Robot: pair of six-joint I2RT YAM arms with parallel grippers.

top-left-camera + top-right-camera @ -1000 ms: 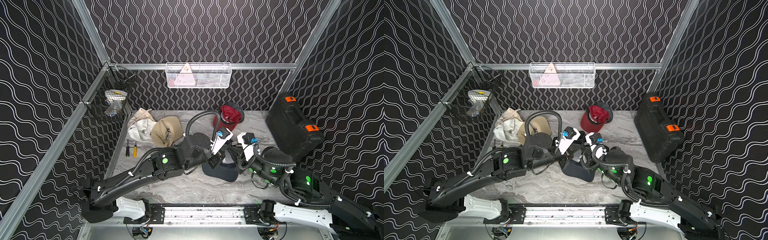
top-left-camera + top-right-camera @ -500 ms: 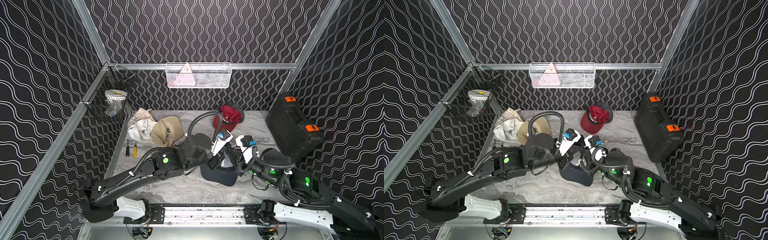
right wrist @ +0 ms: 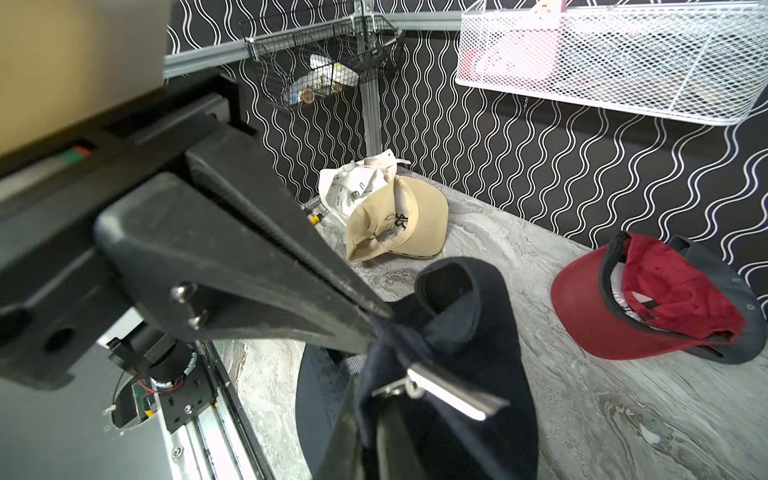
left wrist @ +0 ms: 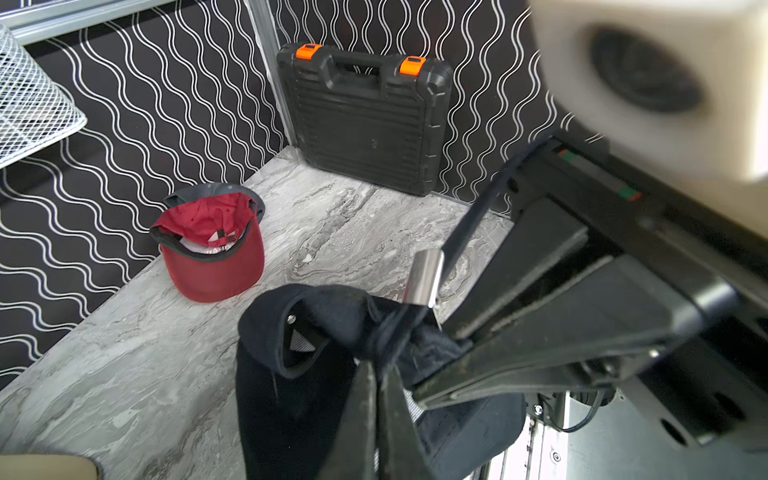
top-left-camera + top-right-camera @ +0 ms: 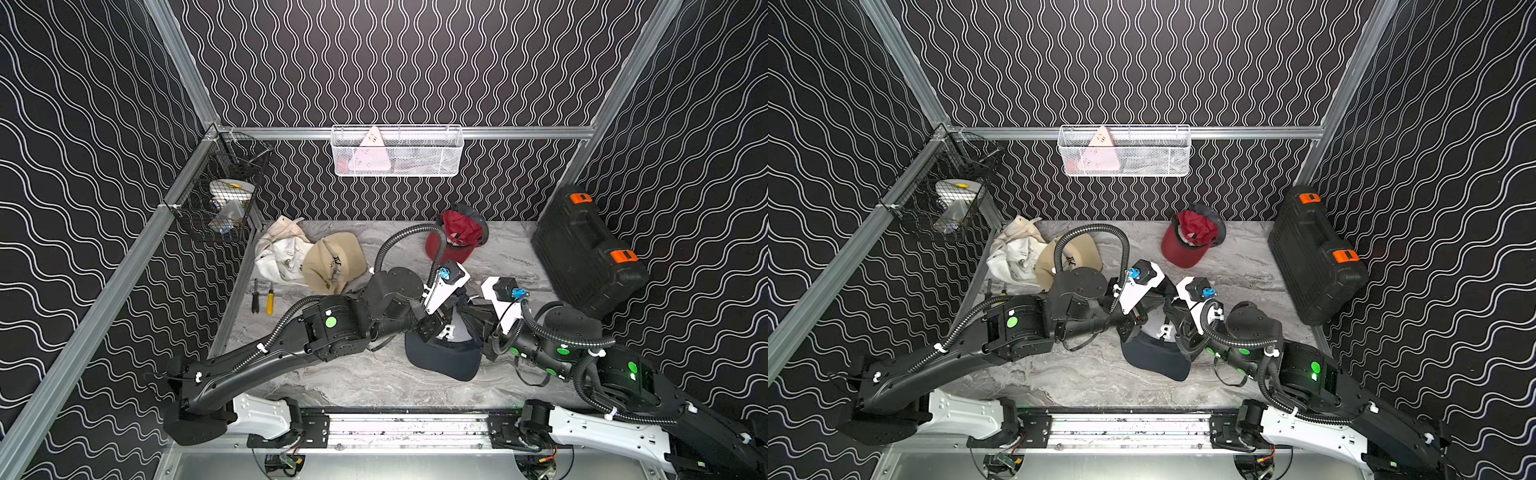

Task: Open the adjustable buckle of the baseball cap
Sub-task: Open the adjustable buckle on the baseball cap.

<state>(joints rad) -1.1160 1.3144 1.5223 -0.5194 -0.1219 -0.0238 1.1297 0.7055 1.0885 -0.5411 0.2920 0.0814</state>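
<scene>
High above the middle of the counter, between the two arms, the navy baseball cap is held up with its brim toward the near edge. The left pincer and right pincer are both clamped on the strap close to the metal buckle, apparently mid-release. Whether the clasp has let go cannot be told. The next move likely calls for anchoring one side while the other draws the strap through.

Your top views look down from high front; both wrist cameras sit close, sharing the navy cap.
</scene>
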